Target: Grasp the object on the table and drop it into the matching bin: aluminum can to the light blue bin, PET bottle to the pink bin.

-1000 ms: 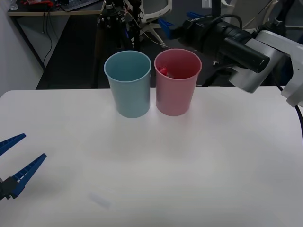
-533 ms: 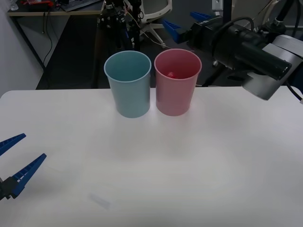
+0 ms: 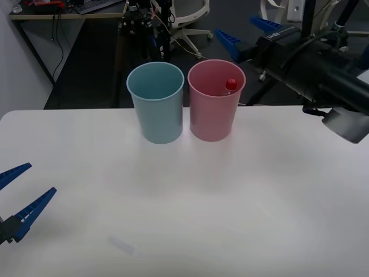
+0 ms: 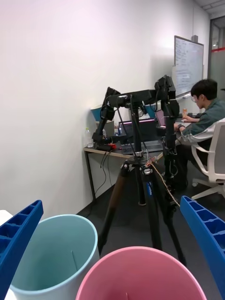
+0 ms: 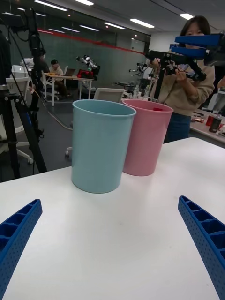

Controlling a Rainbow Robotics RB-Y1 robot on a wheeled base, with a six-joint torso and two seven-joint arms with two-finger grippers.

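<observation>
The PET bottle sits inside the pink bin; only its red cap pokes up by the bin's right inner wall. The light blue bin stands touching the pink one on its left, at the back of the white table. My right gripper hangs open and holds nothing, above and behind the pink bin's right side. Its wrist view looks over the rims of the pink bin and the light blue bin. My left gripper rests open near the table's front left edge, facing the light blue bin and the pink bin.
A black camera tripod and desks stand on the floor beyond the table's far edge. My right arm's black forearm reaches in over the table's back right corner.
My right arm has pulled back to the right and upward, away from the pink bin. The red cap has shifted inside the bin and now stands by its right wall. The left arm is unmoved.
</observation>
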